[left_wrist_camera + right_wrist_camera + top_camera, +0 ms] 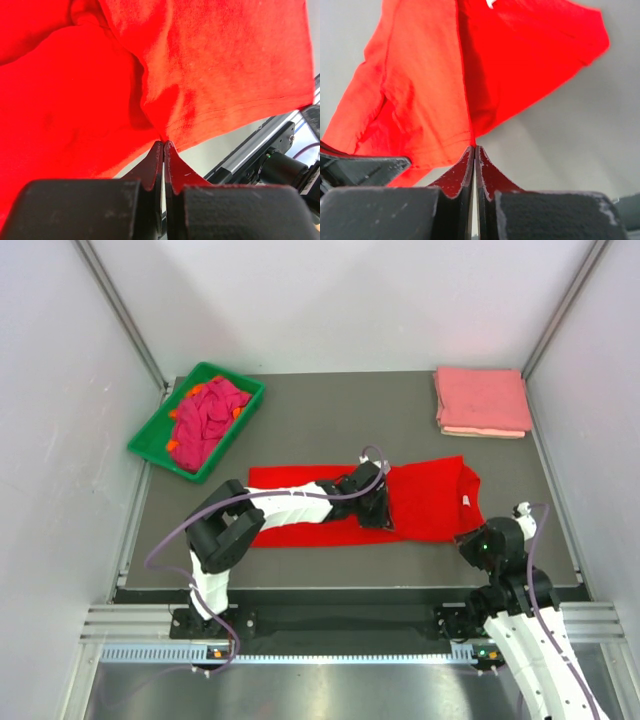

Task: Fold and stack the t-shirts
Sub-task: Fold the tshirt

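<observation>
A bright red t-shirt (430,495) lies spread lengthwise across the middle of the table, its white neck label (466,500) toward the right end. My left gripper (378,510) is over the shirt's middle near its front edge. In the left wrist view my left gripper (164,142) is shut on a pinch of the hem of the red t-shirt (225,65). My right gripper (466,536) is at the shirt's near right corner. In the right wrist view my right gripper (475,146) is shut on the edge of the red t-shirt (420,75), which is lifted off the table there.
A folded salmon pink stack (482,400) sits at the back right corner. A green tray (150,436) at the back left holds a crumpled magenta shirt (208,412) and bits of orange cloth. The table's front rail (340,620) runs just below the shirt.
</observation>
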Tool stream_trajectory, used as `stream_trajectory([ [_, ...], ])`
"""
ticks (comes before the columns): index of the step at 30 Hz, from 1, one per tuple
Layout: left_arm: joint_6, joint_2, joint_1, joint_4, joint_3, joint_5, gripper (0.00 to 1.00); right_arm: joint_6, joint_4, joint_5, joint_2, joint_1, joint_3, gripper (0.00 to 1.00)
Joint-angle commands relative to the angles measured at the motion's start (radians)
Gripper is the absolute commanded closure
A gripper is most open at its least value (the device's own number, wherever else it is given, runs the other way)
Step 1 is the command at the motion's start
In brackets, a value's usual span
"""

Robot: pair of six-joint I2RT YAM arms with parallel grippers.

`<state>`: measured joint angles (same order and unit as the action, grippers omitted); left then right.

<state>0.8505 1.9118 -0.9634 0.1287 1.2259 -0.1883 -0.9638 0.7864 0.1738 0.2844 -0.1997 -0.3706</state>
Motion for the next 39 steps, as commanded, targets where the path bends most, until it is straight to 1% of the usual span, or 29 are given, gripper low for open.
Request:
stream_trajectory([
  [1,-0.019,-0.06,-0.001,0.002,0.007,0.007,1.0,-0.038,0.062,-0.042,-0.043,0.009,0.012,1.0],
  [8,-0.03,-0.071,-0.001,0.018,0.003,0.006,1.0,-0.061,0.085,-0.097,-0.119,0.006,0.055,1.0],
  [11,-0.037,-0.073,-0.001,0.025,0.001,0.001,1.0,-0.059,0.073,-0.132,-0.131,0.008,0.074,1.0],
  [16,-0.042,-0.08,-0.001,0.026,-0.019,0.007,1.0,-0.047,0.096,-0.135,-0.139,0.008,0.079,1.0],
  [21,-0.045,-0.076,-0.001,0.032,-0.023,0.003,1.0,-0.059,0.088,-0.129,-0.094,0.008,0.075,1.0],
  [32,-0.057,-0.077,0.002,0.063,-0.028,0.012,1.0,-0.007,0.067,-0.132,-0.018,0.009,0.062,1.0],
  [39,-0.059,-0.033,0.008,0.091,-0.008,-0.01,1.0,0.039,0.056,-0.03,0.013,0.009,0.006,1.0],
])
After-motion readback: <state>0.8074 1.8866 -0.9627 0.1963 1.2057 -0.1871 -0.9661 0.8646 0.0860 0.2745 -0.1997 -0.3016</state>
